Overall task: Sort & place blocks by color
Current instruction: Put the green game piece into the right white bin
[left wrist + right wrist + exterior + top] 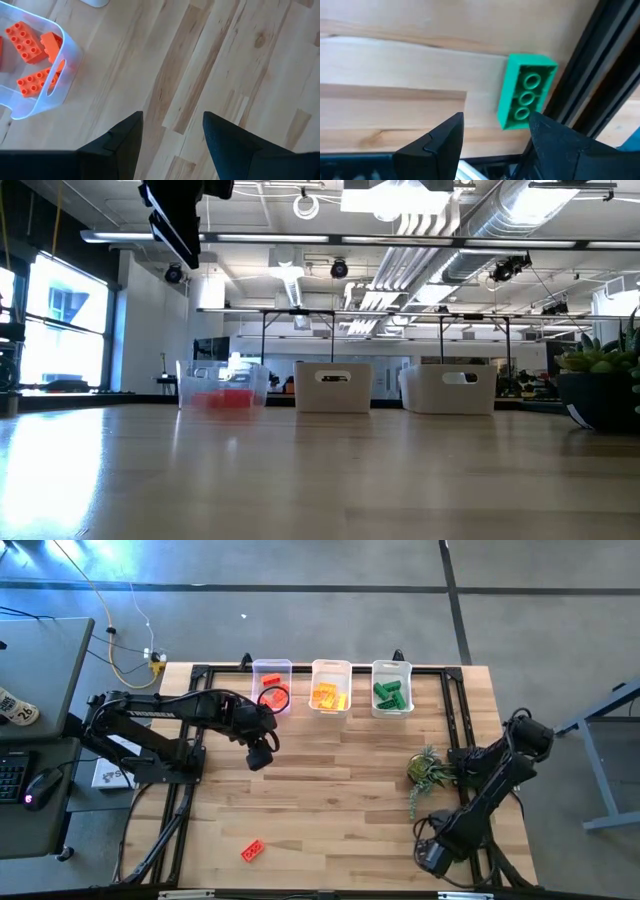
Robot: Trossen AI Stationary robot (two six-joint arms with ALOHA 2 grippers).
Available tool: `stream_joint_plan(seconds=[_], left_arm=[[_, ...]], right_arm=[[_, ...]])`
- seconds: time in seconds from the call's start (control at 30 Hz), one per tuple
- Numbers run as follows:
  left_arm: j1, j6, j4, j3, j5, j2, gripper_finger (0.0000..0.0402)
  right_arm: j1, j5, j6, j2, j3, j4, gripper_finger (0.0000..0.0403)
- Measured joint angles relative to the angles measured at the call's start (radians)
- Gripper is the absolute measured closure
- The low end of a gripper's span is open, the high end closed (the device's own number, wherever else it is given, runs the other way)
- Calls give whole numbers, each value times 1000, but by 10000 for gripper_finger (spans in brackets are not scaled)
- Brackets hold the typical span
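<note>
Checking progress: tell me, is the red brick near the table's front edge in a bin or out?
Out. The red brick lies on bare table.

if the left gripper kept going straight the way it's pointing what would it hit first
Probably just bare table. The left gripper is open and empty, pointing down at wood; the bin of red blocks sits off to one side of its line.

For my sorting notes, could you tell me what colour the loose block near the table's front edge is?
Red: the loose block shows best in the high view.
</note>
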Motion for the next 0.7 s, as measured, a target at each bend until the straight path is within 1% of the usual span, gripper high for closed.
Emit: stream_joint_plan(seconds=[0.33, 0.53, 0.7], left_arm=[[0, 24, 26, 0, 0, 0, 206], [0, 24, 26, 0, 0, 0, 206], [0, 25, 25, 0, 0, 0, 206]], right_arm=[[4, -4, -7, 3, -20, -10, 190], [5, -6, -30, 65, -21, 46, 190], [4, -41, -38, 101, -19, 60, 190]])
